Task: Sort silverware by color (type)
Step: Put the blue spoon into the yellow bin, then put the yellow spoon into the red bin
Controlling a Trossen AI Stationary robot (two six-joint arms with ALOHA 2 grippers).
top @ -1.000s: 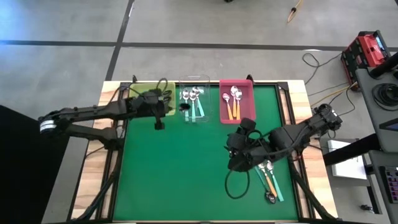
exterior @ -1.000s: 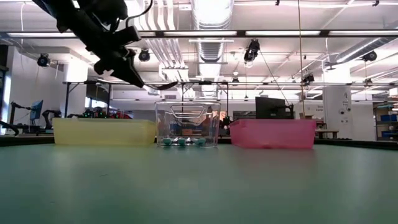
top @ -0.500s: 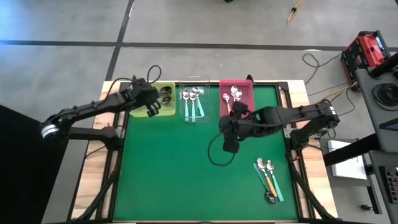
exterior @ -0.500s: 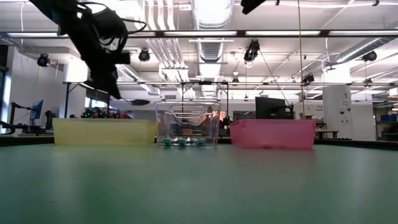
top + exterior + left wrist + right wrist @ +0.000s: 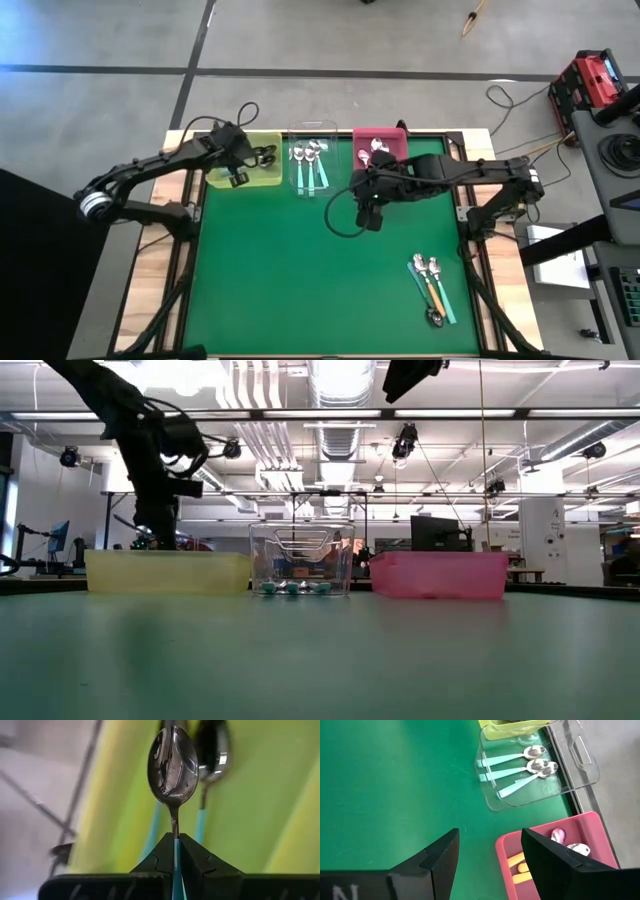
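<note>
My left gripper (image 5: 239, 176) hangs over the yellow bin (image 5: 222, 182), shut on a spoon with a teal handle and a dark shiny bowl (image 5: 173, 766). Two more dark-bowled teal spoons lie on the bin's floor. The clear bin (image 5: 330, 128) holds three teal spoons (image 5: 527, 767) with silver bowls. The pink bin (image 5: 392, 137) holds orange-handled spoons (image 5: 520, 869). My right gripper (image 5: 368, 212) hovers open above the green mat in front of the pink bin, nothing between its fingers (image 5: 440, 860). A few more spoons (image 5: 432, 287) lie on the mat at the near right. My left gripper pinches the spoon's teal handle (image 5: 176, 851) between its two fingers, close to the bowl end. The fingers slant down into the yellow bin and lie along the handle. The neck and bowl stick out past the fingertips, clear of the bin's floor.
The three bins stand side by side along the far edge of the mat (image 5: 290, 280). A black cable (image 5: 340, 218) loops below the right arm. The mat's middle and near left are bare.
My left gripper has carried the spoon from in front of the clear bin toward the table's far left, over the yellow bin, sinking and tipping downward. My right gripper, still open, has moved from the near-right spoons toward the far edge, up to the pink bin.
</note>
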